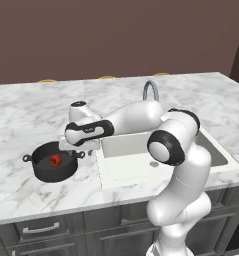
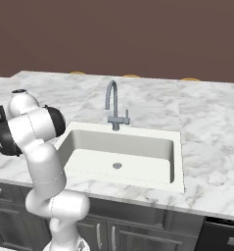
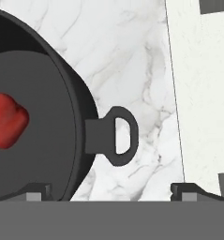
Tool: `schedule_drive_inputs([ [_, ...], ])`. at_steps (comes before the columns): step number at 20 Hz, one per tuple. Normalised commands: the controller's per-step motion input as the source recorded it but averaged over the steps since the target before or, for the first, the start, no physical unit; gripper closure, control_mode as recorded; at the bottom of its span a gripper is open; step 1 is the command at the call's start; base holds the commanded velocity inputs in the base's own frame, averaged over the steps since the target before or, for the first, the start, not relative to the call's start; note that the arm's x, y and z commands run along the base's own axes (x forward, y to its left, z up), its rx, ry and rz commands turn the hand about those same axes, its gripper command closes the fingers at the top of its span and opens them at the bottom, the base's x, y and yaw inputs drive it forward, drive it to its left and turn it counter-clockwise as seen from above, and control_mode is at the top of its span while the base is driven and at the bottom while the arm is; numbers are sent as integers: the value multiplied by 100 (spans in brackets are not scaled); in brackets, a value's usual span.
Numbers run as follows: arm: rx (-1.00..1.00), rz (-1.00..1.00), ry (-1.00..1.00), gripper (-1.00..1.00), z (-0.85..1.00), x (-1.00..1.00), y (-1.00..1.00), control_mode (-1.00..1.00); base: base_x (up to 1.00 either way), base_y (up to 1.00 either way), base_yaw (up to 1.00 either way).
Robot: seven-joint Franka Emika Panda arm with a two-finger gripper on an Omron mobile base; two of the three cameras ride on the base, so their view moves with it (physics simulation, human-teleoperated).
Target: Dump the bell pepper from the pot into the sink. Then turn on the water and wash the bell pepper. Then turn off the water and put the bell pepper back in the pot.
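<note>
The black pot (image 1: 50, 170) stands on the marble counter just left of the sink (image 1: 122, 149). Inside it lies the small red bell pepper (image 1: 55, 160). My gripper (image 1: 82, 149) hangs low over the pot's right loop handle (image 1: 80, 155), between the pot and the basin. In the hand view the pot's rim (image 3: 78, 101) curves across the left, the bell pepper (image 3: 8, 119) rests on its dark grey floor, and the handle (image 3: 122, 136) lies between my spread fingertips (image 3: 38, 191). The gripper (image 3: 112, 191) is open and holds nothing. The white sink (image 3: 202, 93) runs along the right.
A curved grey faucet (image 2: 112, 105) with a side lever rises behind the sink (image 2: 138, 147), whose round drain (image 2: 117, 165) sits in the basin floor. The marble counter (image 1: 26, 115) spreads to the left and behind. Dark cabinet drawers (image 1: 41, 230) run below its front edge.
</note>
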Motion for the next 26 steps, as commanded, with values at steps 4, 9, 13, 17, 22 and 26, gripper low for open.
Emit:
schedule_drive_inputs([
  [4,0,0,-3,-100,-18,16,3,-100,0,0,0],
  [9,0,0,-3,-100,-19,16,0,-100,0,0,0],
  [13,0,0,-3,-100,-15,18,2,-100,0,0,0],
  [17,0,0,-4,-100,-14,18,3,-100,0,0,0],
  [22,0,0,-1,-100,-17,12,1,-100,0,0,0],
  [26,0,0,0,-100,-17,9,3,-100,0,0,0],
])
